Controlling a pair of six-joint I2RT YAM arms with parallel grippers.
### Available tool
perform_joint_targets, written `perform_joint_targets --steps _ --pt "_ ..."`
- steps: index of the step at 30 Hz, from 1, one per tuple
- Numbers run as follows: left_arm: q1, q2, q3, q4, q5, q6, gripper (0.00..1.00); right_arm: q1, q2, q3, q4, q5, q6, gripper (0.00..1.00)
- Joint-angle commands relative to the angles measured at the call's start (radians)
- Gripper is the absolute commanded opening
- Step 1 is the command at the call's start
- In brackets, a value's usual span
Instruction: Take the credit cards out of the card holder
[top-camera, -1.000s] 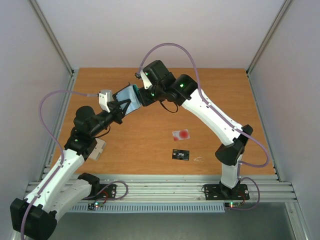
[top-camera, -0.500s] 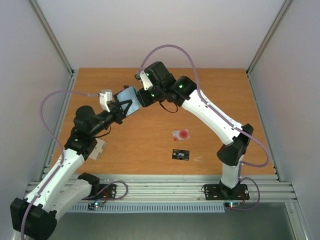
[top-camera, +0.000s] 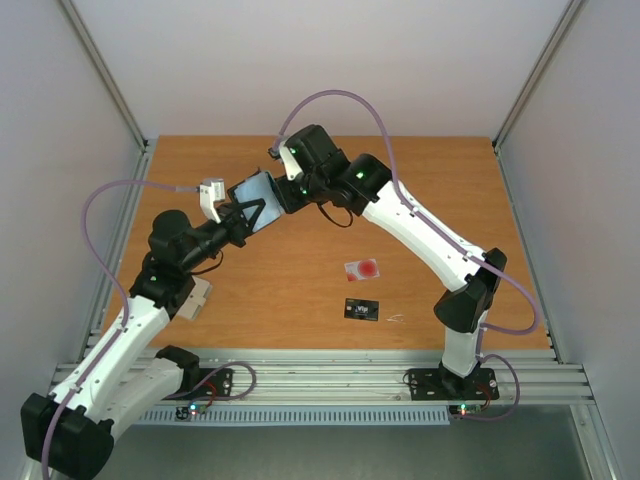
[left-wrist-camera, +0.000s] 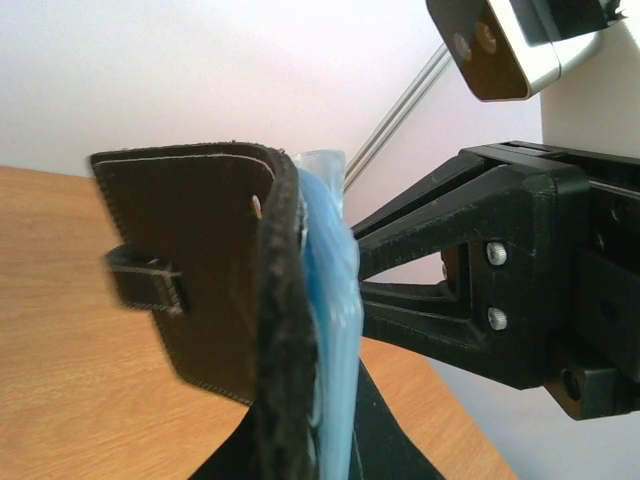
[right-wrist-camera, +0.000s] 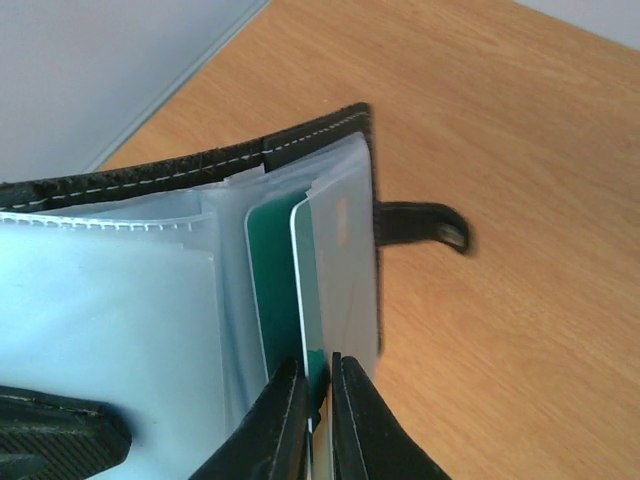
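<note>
The card holder (top-camera: 254, 189) is a black wallet, pale blue inside, held open above the back left of the table. My left gripper (top-camera: 243, 213) is shut on its lower edge; in the left wrist view the holder (left-wrist-camera: 225, 290) stands edge-on between that gripper's jaws (left-wrist-camera: 322, 445). My right gripper (top-camera: 283, 195) meets it from the right. In the right wrist view this gripper (right-wrist-camera: 318, 388) is shut on the edge of a teal-green card (right-wrist-camera: 305, 300) standing in a clear sleeve of the holder (right-wrist-camera: 140, 290). A whitish card with a red spot (top-camera: 362, 268) and a black card (top-camera: 362, 310) lie on the table.
A beige block (top-camera: 196, 297) lies by the left arm's wrist. A small thin bit (top-camera: 395, 319) lies right of the black card. Metal frame posts and grey walls enclose the wooden table (top-camera: 450, 200).
The holder and both grippers have barely moved. Both grips are unchanged.
</note>
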Motion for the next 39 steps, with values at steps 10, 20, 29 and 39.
perform_joint_targets --steps 10,20,29,39 --pt "-0.005 0.02 0.032 0.036 -0.019 0.006 0.0 0.024 -0.039 0.008 0.001 0.134 -0.029 0.02" --pt "-0.006 0.027 0.001 -0.001 -0.065 0.094 0.0 0.025 -0.04 0.056 -0.02 0.089 -0.008 0.01" --pt "-0.01 0.017 -0.029 -0.049 -0.113 0.185 0.0 -0.003 -0.075 0.068 -0.026 -0.004 0.063 0.01" --pt "-0.008 -0.026 -0.056 -0.064 -0.164 0.196 0.0 -0.356 -0.263 -0.205 -0.185 0.083 0.217 0.01"
